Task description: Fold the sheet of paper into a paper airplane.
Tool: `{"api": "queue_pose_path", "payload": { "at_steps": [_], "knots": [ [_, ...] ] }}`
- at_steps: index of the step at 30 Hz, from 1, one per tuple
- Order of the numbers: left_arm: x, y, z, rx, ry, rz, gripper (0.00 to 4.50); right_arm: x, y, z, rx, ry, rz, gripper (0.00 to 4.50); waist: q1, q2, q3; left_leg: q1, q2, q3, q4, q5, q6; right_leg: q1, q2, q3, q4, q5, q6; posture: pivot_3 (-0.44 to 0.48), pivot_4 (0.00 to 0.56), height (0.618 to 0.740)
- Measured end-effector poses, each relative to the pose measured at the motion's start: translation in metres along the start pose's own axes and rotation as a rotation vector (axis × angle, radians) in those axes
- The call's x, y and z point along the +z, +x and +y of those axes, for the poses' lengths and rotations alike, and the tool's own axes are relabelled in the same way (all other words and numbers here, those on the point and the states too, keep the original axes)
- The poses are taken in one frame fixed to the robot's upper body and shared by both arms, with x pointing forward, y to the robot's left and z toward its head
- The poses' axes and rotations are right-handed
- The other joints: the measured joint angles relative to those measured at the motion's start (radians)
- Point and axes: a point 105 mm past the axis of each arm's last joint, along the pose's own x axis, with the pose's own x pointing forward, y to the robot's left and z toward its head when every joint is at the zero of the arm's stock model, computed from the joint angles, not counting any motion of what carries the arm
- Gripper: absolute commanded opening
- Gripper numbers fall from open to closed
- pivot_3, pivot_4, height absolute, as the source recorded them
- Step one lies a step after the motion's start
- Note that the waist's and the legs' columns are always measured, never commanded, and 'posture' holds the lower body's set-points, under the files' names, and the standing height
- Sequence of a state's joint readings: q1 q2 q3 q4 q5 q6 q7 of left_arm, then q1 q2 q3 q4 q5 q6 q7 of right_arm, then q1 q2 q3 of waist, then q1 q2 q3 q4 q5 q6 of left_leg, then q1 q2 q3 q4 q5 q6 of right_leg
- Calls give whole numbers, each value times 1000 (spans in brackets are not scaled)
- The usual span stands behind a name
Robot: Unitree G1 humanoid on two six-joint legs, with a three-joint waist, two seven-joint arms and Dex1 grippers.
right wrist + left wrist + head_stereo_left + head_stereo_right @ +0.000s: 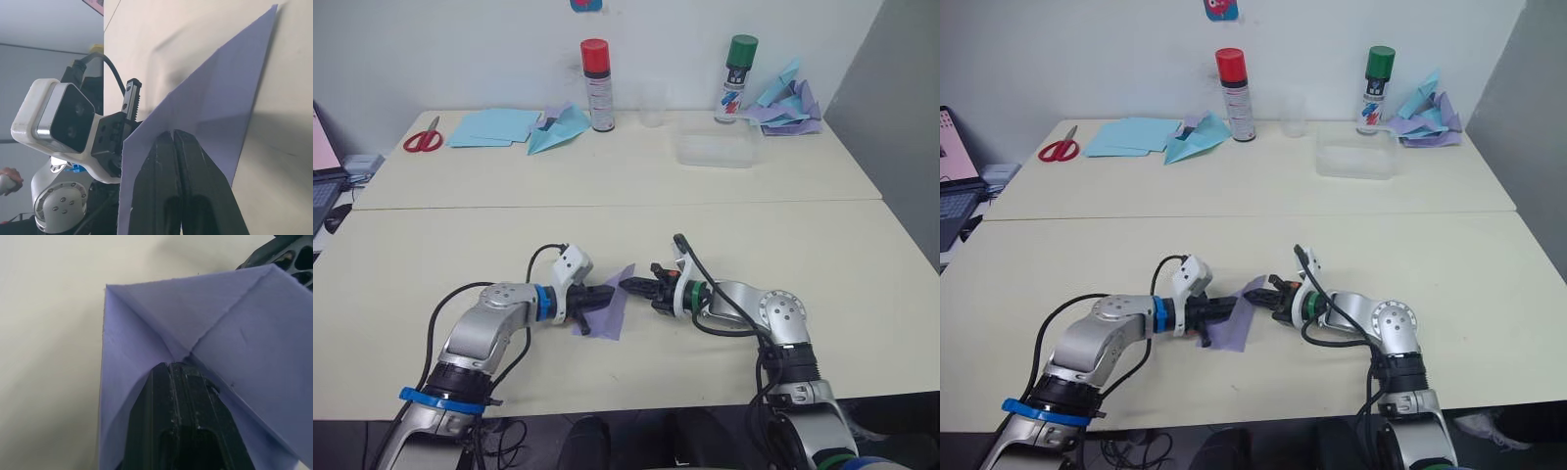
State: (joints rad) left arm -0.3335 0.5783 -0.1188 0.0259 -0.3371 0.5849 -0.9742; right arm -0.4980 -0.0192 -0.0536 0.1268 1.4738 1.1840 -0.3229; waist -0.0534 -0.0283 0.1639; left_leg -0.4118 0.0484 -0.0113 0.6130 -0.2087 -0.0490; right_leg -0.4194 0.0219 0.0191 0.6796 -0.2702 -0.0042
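The sheet of paper (605, 319) is pale lavender and sits at the front middle of the near table, partly lifted off it. In the left wrist view the sheet of paper (234, 342) has two angled flaps meeting at a centre crease. My left gripper (608, 293) comes in from the left and is shut on the paper's near-left part. My right gripper (628, 284) faces it from the right, shut on the paper's upper edge (220, 98). The two sets of fingertips nearly touch.
On the far table lie red scissors (424, 138), light blue sheets (492, 126) and a light blue paper plane (558, 129). A red-capped spray can (596, 84), a clear cup (652, 106), a clear plastic box (717, 149), a green-capped can (738, 76) and a crumpled paper heap (788, 103) stand there too.
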Motion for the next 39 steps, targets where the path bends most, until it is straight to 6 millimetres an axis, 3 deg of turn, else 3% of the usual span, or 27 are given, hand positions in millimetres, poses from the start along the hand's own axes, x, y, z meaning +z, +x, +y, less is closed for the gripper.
{"api": "queue_pose_path", "payload": {
  "at_steps": [9, 13, 30, 33, 36, 39],
  "knots": [
    [-3, -26, 18, 105, -43, 29, 0, -4, 12, -2, -28, -102, 35, 29, -1, 0, 0, 0, 0, -1, 0, 0, 0, 0, 0, -1, 0, 0, 0, 0, 150, 740],
    [-5, -25, 18, 113, -52, 25, 0, -4, 18, -2, -39, -280, 51, 29, 0, 0, 0, 1, 0, -1, 0, 0, 0, 0, 0, -1, 0, 0, 0, 0, 150, 740],
    [-5, -28, 24, 138, -62, 23, 0, 1, 33, -10, -67, -665, 30, 29, 6, 0, 0, 7, -1, -1, 2, 0, 0, 7, -1, -1, 1, 0, 0, 0, 150, 740],
    [3, -36, 35, 172, -48, 23, 0, -1, 32, -14, -82, -738, 52, 29, 7, -1, 0, 9, -1, -2, 2, 0, 0, 10, -1, -2, 1, 0, 0, 0, 150, 740],
    [27, -45, 43, 204, -3, -29, 0, 0, 31, -17, -94, -772, 56, 29, 16, -1, 0, 10, -1, -2, 2, 0, 0, 11, -1, -2, 1, 0, 0, 0, 150, 740],
    [43, -38, 37, 173, 27, -84, 0, 0, 31, -17, -96, -791, 56, 29, 21, -1, 0, 10, -2, -1, 2, 0, 0, 11, -3, -1, 0, 0, 0, 0, 150, 740]
  ]
}}
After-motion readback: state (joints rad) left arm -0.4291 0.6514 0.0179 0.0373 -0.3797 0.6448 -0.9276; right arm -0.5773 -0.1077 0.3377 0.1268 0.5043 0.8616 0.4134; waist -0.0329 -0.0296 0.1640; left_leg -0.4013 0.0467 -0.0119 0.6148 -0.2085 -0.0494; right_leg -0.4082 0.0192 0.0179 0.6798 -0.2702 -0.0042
